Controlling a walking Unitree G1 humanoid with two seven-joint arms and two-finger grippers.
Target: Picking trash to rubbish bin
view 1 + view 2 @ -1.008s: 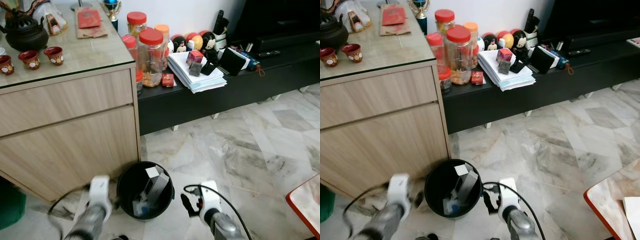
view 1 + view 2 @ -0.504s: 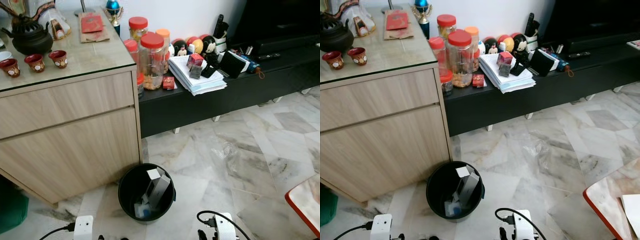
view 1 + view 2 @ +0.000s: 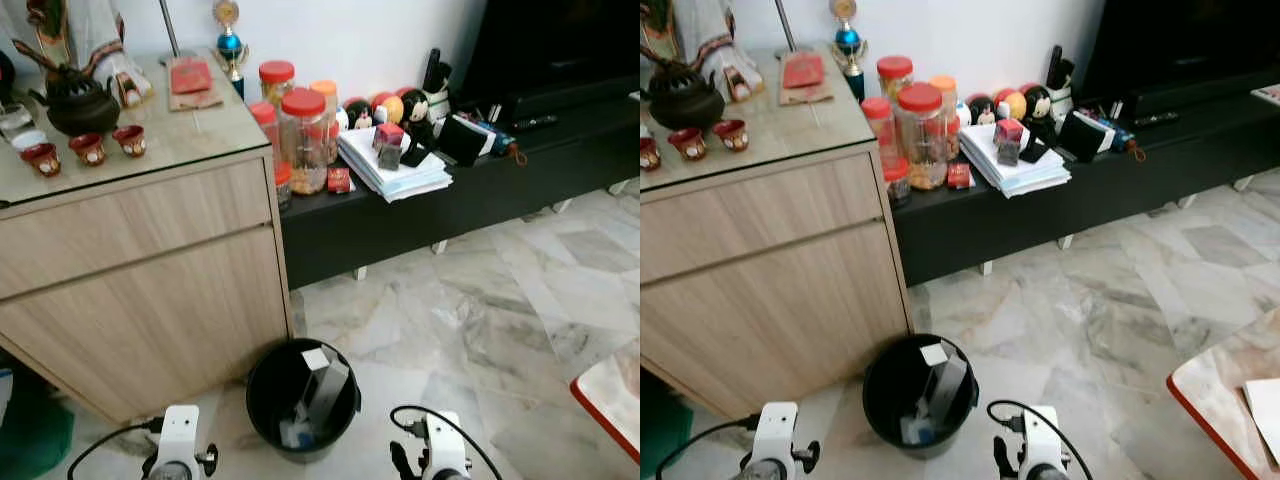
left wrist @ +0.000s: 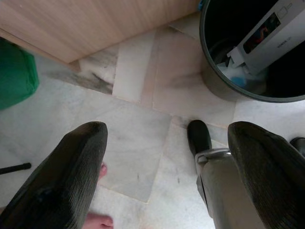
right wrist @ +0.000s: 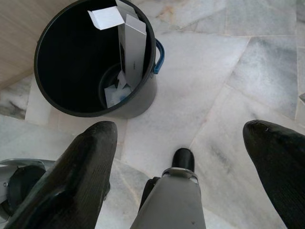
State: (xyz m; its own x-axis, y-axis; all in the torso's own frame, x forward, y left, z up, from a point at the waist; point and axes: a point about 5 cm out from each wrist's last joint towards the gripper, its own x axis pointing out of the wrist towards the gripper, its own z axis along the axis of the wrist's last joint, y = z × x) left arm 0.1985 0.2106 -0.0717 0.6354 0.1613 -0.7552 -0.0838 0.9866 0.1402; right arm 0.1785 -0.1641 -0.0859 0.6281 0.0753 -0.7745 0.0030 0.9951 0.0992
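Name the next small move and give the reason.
Probably turn to look for more trash. Both the left end effector and the right end effector are open and empty, and a white box already stands in the black bin.

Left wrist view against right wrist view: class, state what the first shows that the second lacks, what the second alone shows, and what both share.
The left wrist view has a green object on the floor and the wooden cabinet's base. The right wrist view has the black bin's whole rim and its blue handle. Both share the bin, the long white box standing in it, marble floor, and open black fingers.
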